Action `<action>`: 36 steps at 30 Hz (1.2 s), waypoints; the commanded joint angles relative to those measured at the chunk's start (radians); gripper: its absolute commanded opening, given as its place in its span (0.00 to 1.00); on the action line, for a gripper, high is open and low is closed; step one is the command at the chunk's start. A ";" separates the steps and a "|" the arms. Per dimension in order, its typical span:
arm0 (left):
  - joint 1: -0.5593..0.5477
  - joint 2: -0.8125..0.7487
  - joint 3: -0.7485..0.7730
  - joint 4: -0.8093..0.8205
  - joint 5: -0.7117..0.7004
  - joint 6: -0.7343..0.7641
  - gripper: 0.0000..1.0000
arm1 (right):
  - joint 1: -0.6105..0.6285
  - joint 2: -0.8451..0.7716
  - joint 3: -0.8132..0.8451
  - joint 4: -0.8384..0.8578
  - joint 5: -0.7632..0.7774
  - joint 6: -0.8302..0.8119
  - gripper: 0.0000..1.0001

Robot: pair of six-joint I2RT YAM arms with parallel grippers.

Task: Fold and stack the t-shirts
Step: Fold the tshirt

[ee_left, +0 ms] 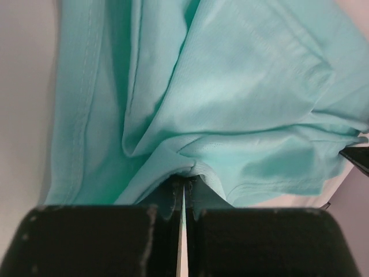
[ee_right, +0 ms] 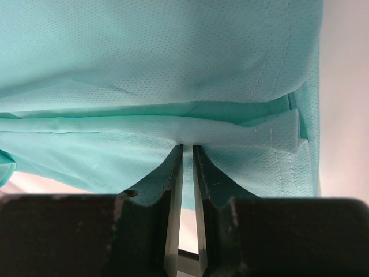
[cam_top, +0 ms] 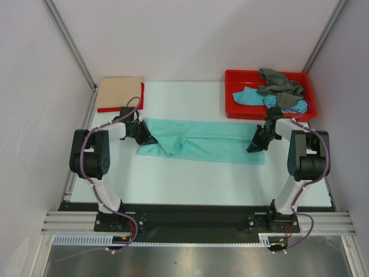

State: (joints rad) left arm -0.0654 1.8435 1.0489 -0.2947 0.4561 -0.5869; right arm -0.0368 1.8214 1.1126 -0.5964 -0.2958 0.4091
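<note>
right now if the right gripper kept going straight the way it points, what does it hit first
The mint-green t-shirt: the right gripper is shut on a folded edge of it, and more of that cloth fills the wrist view straight ahead. The table probably lies behind it, but depth is unclear.

Left end effector [ee_left: 184, 193] pinches mint-green t-shirt [ee_left: 230, 104].

Overhead light: bright, even, diffuse; flat white table [cam_top: 190, 184] shows only faint shadows beside black robot arms [cam_top: 89, 156].
Glare: dull sheen on brushed grey metal strip [cam_top: 196, 262].
Wrist views: mint-green cloth t-shirt [ee_left: 253, 98] sharp, folds shaded; black fingers [ee_left: 86, 242] close, blurred, dark.
Right wrist: cloth weave resolved, margins soft.
</note>
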 commanded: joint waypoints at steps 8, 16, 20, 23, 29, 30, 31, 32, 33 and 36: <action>0.033 0.079 0.128 0.094 0.072 -0.044 0.00 | 0.003 0.044 0.003 -0.005 0.018 -0.039 0.17; 0.061 0.000 -0.003 0.258 0.165 -0.054 0.11 | 0.003 0.072 0.013 -0.010 0.029 -0.056 0.17; 0.091 -0.047 -0.099 0.359 0.179 -0.103 0.13 | 0.003 0.078 0.013 -0.006 0.026 -0.059 0.17; 0.093 -0.088 -0.128 0.353 0.176 -0.117 0.13 | 0.003 0.059 0.019 -0.020 0.020 -0.053 0.18; 0.093 -0.266 -0.176 0.267 0.127 -0.076 0.41 | 0.034 -0.030 0.090 -0.078 0.006 -0.032 0.28; 0.092 -0.288 -0.181 0.250 0.127 -0.071 0.48 | 0.066 -0.039 0.110 -0.088 0.007 -0.023 0.31; 0.092 -0.302 -0.185 0.256 0.139 -0.070 0.49 | 0.104 -0.045 0.148 -0.094 0.012 -0.020 0.34; 0.092 -0.312 -0.190 0.255 0.148 -0.067 0.50 | 0.126 -0.051 0.173 -0.104 0.011 -0.012 0.41; 0.087 -0.311 -0.191 0.241 0.156 -0.067 0.53 | 0.152 -0.048 0.193 -0.105 0.007 0.008 0.44; 0.073 -0.282 -0.184 0.194 0.165 -0.053 0.54 | 0.247 -0.018 0.272 -0.069 -0.061 0.048 0.54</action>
State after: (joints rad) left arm 0.0177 1.5482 0.8711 -0.0406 0.6003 -0.6773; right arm 0.1276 1.8397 1.2915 -0.6838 -0.3016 0.4137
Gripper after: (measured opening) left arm 0.537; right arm 0.513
